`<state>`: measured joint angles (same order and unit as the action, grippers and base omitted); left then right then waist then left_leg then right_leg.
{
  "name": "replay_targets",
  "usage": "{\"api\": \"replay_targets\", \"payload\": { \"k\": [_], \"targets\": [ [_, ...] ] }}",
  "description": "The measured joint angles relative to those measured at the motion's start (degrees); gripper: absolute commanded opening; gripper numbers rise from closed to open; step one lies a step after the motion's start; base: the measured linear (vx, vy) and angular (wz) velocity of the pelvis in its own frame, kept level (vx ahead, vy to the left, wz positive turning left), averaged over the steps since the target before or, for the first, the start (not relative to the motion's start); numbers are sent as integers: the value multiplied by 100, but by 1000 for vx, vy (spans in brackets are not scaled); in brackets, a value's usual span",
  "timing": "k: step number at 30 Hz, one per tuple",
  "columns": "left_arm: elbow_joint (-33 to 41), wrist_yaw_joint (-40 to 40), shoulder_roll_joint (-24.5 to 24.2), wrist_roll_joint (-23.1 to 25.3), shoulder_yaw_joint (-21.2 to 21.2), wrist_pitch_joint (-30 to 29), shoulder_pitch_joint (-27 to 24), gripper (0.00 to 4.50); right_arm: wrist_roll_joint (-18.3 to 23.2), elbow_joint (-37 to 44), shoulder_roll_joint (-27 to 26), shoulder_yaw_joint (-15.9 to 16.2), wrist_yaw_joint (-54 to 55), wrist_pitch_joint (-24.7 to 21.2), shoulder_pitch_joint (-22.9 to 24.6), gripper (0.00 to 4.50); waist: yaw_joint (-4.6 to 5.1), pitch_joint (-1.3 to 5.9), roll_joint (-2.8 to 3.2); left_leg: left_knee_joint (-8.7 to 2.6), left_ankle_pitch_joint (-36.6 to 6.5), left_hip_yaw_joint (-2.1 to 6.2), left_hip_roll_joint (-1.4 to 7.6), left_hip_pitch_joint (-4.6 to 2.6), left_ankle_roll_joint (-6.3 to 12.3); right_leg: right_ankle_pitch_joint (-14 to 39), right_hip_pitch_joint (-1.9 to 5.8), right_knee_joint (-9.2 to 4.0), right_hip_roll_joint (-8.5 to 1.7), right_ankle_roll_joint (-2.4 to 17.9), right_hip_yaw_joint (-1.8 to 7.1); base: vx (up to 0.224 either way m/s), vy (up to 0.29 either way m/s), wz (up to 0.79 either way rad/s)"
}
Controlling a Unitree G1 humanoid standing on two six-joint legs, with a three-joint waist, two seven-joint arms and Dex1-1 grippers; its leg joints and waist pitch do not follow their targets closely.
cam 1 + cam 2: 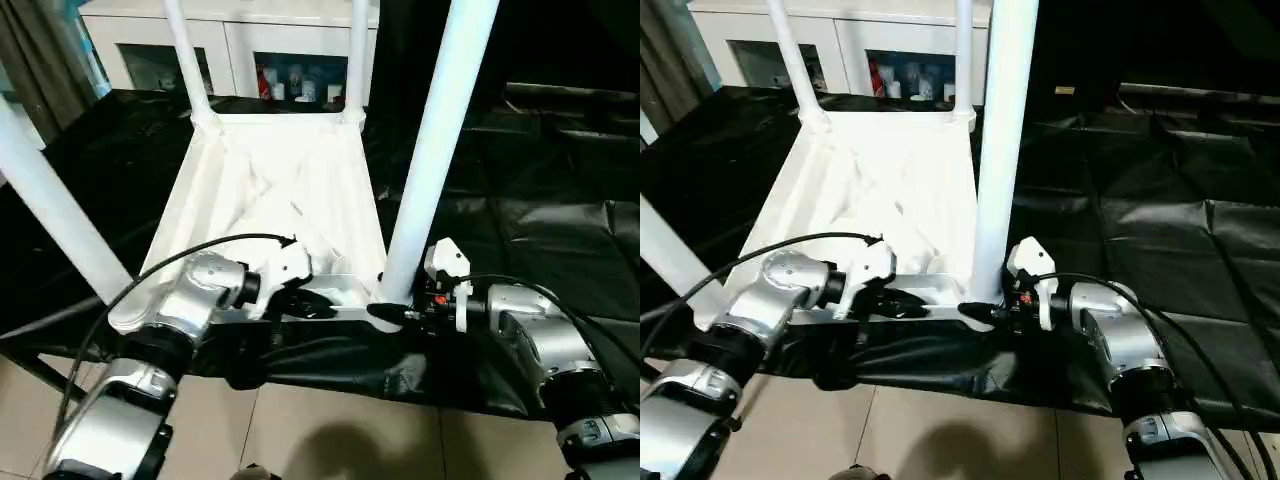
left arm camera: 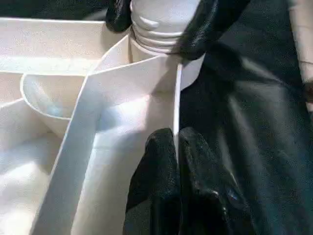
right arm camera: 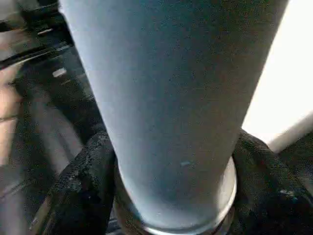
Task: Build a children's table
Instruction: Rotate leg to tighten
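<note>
The children's table point(image 1: 270, 190) lies upside down on the black-draped work table, its ribbed underside facing up and its white legs standing upward. My left gripper point(image 1: 310, 303) is shut on the thin near rim point(image 2: 177, 107) of the top, with both black fingers point(image 2: 156, 186) pinching that wall. Just to its right, my right gripper point(image 1: 393, 313) clasps the base of the near right leg point(image 1: 430, 150) where it enters the corner socket. Its fingers point(image 3: 83, 181) press against both sides of the leg point(image 3: 171, 98). Two far legs point(image 1: 185, 60) stand at the back corners, and another leg point(image 1: 55, 215) rises at the near left.
The black drape point(image 1: 540, 230) spreads wide to the right of the white table. The work table's front edge runs just under my grippers, with tiled floor point(image 1: 330, 430) below. A white cabinet with glass doors point(image 1: 250, 50) stands behind.
</note>
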<state>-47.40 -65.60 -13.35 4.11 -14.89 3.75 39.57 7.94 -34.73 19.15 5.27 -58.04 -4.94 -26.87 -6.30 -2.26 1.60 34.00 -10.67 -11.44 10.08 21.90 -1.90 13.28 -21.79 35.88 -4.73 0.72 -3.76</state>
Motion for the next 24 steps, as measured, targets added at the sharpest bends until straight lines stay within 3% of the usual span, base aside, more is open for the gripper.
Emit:
{"api": "replay_targets", "payload": {
  "k": [3, 6, 8, 12, 13, 14, 15, 19, 20, 24],
  "targets": [
    [-370, 879, 362, 129, 58, -124, 214, 0, -109, -361, -380, -311, 1237, -69, -200, 273, 82, 6, 15, -4, -1, -7, -12, -19, -2, -5, 8, 1, -18, -1, 0, 0, 0, 0],
    [-677, 1560, 729, 226, 101, -312, 395, 0, -226, -516, -689, -528, 2256, -118, -284, 273, 103, 7, 29, -17, -1, -17, -23, -67, -2, -1, 57, -6, -35, -9, -1, 0, 0, 0],
    [-825, 1842, 860, 234, 121, -379, 476, 0, -303, -630, -870, -611, 2789, -125, -374, 273, 122, 5, 45, -26, -2, -18, -25, -95, -2, 13, 90, -27, -37, -32, -2, 0, 0, 0],
    [-1003, 2206, 983, 240, 163, -404, 602, 0, -396, -988, -1152, -692, 3580, 14, -656, 273, 136, 12, 61, -57, -1, -19, -31, -85, -2, -12, 88, -77, -38, -13, -4, 0, 0, 0],
    [-1012, 2230, 989, 241, 164, -403, 612, 0, -397, -1058, -1175, -718, 3616, 81, -684, 273, 134, 12, 60, -56, -1, -19, -31, -85, -1, -14, 87, -76, -39, -13, -4, 0, 0, 0],
    [-1014, 2232, 990, 241, 164, -399, 621, 0, -396, -1085, -1177, -729, 3616, 132, -689, 328, 127, 11, 59, -58, -1, -20, -31, -85, -1, -14, 87, -77, -39, -13, -5, 0, 0, 0],
    [-1014, 2232, 990, 241, 165, -392, 623, 0, -391, -1095, -1180, -740, 3615, 164, -689, 342, 120, 11, 58, -58, -1, -20, -31, -85, -1, -15, 87, -75, -39, -14, -5, 0, 0, 0],
    [-1014, 2099, 905, 235, 169, -271, 628, 0, -435, -1103, -1182, -748, 3381, 316, -679, 368, 115, 6, 50, -81, 0, -20, -30, -81, 0, -17, 77, -73, -39, -18, -13, 0, 0, 0],
    [-1014, 1991, 843, 227, 180, -219, 615, 0, -439, -1104, -1128, -702, 3176, 344, -673, 389, 113, 5, 48, -85, 0, -20, -29, -79, 0, -17, 74, -74, -38, -20, -15, 0, 0, 0],
    [-951, 1421, 513, 179, 240, -9, 530, 0, -421, -998, -761, -388, 2008, 523, -563, 389, 114, -1, 41, -88, 1, -19, -19, -71, 1, -14, 65, -74, -31, -23, -23, 0, 0, 0]
  ]
}}
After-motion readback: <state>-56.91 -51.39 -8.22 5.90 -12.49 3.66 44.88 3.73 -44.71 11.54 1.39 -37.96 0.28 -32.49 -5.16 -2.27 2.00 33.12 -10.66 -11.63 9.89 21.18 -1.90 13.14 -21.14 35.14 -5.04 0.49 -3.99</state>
